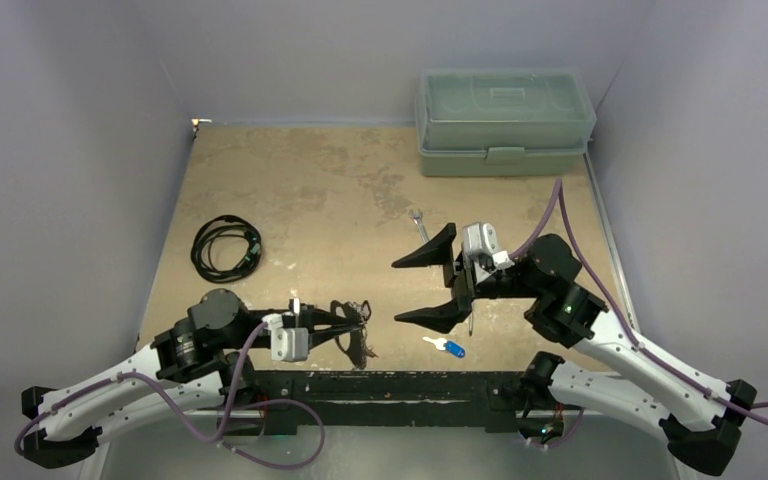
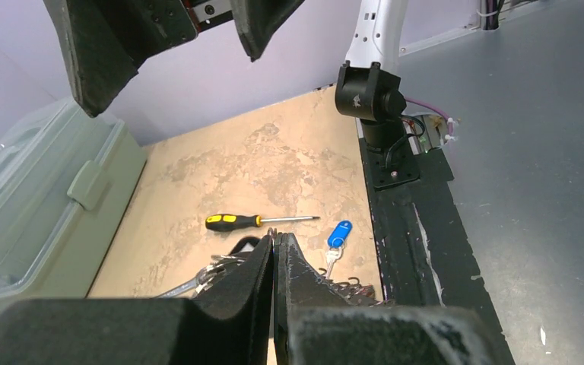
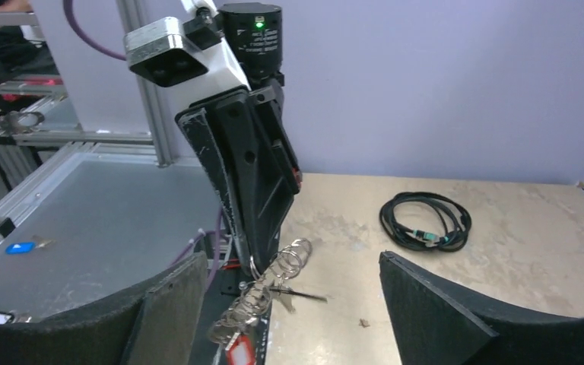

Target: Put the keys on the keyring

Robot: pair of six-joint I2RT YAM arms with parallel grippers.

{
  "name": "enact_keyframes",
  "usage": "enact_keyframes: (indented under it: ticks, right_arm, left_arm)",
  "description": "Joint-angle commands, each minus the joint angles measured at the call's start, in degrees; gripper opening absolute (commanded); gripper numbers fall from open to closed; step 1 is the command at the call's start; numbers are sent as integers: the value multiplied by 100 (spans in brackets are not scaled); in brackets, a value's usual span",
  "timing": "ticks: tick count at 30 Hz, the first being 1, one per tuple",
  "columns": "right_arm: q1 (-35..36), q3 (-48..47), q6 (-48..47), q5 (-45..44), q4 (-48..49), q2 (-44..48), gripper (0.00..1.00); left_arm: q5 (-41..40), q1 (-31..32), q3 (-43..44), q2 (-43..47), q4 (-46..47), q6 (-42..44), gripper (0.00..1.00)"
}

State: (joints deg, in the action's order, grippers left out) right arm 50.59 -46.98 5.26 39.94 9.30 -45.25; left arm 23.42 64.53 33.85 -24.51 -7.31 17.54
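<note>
The keyring (image 3: pixel 274 281), a row of metal rings and clips, hangs tilted from my left gripper (image 3: pixel 255 262), which is shut on its upper edge. A red-headed key (image 3: pixel 239 353) dangles at its lower end. In the left wrist view the left gripper (image 2: pixel 274 237) is pressed shut, with the clips (image 2: pixel 350 287) showing beside it. A blue-headed key (image 1: pixel 450 347) (image 2: pixel 340 233) lies loose on the table near the front edge. My right gripper (image 1: pixel 398 290) (image 3: pixel 293 262) stands wide open, facing the keyring and holding nothing.
A yellow-and-black screwdriver (image 2: pixel 251 221) lies just beyond the left fingertips. A silver wrench (image 1: pixel 418 222) lies mid-table. A coiled black cable (image 1: pixel 225 245) (image 3: pixel 424 220) sits at the left. A green toolbox (image 1: pixel 505 120) stands at the back right.
</note>
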Motion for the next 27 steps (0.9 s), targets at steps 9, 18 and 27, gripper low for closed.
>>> enact_keyframes:
  ticks: [9,18,27]
  right_arm:
    - [257,504,38,342,554,-202,54]
    - [681,498,140,169,923,-352,45]
    - [1169,451,4,-302,904,-500,33]
  left_arm:
    - [135,-2,-100,125,627,-80,0]
    - [37,-76,-206,254,1027,-269,0]
    - [122,-168,-215,149,1136,-387,0]
